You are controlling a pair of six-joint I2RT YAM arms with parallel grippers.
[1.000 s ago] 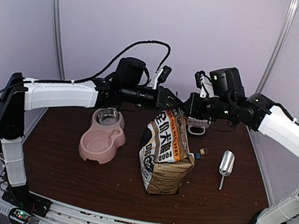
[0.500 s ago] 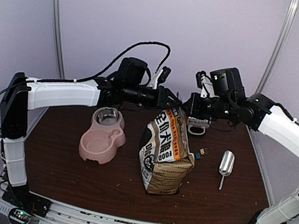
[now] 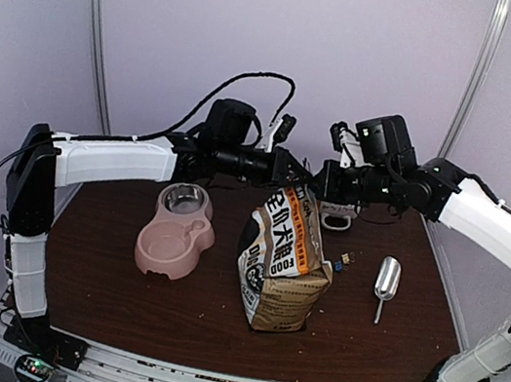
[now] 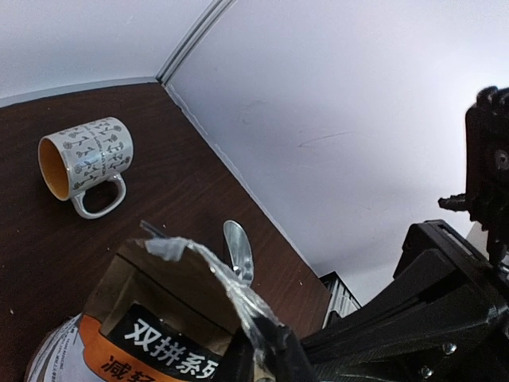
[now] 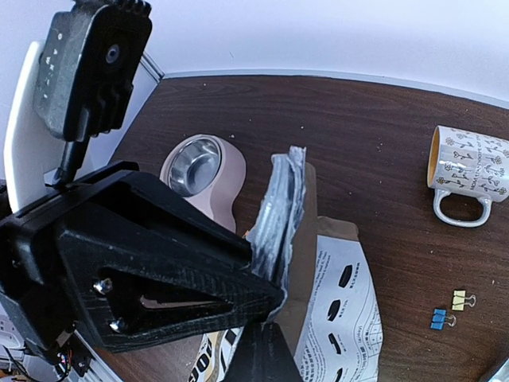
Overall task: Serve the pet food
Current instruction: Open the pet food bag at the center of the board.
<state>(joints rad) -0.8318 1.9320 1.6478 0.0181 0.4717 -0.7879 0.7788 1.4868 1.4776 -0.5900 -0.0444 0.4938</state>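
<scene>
**B:** Status?
**A:** The bag (image 3: 283,260) stands upright mid-table, nearest my arm bases, with its print facing me. The table (image 3: 118,296) is dark wood.

**B:** Pet food?
**A:** I can't see any pellets in any view. The left wrist cam looks past the bag's top edge and shows the printed outer wall.

**B:** Either side?
**A:** The pink double bowl (image 3: 175,236) sits left of the bag, apart from it, with a steel insert in the far cup. The metal scoop (image 3: 387,278) lies flat to the right, handle toward me. Two binder clips (image 3: 342,259), one blue and one yellow, lie between bag and scoop.

**B:** Tools?
**A:** Both meet at the bag's top. The right tool (image 3: 320,185) is fully closed, pinching the foil-lined lip. The left tool (image 3: 290,173) has its fingers drawn in narrow on that lip from the other side. I can't tell whether it's actually clamped.

**B:** Behind?
**A:** A patterned mug (image 4: 87,163) lies on its side behind the bag, below the right tool.
</scene>
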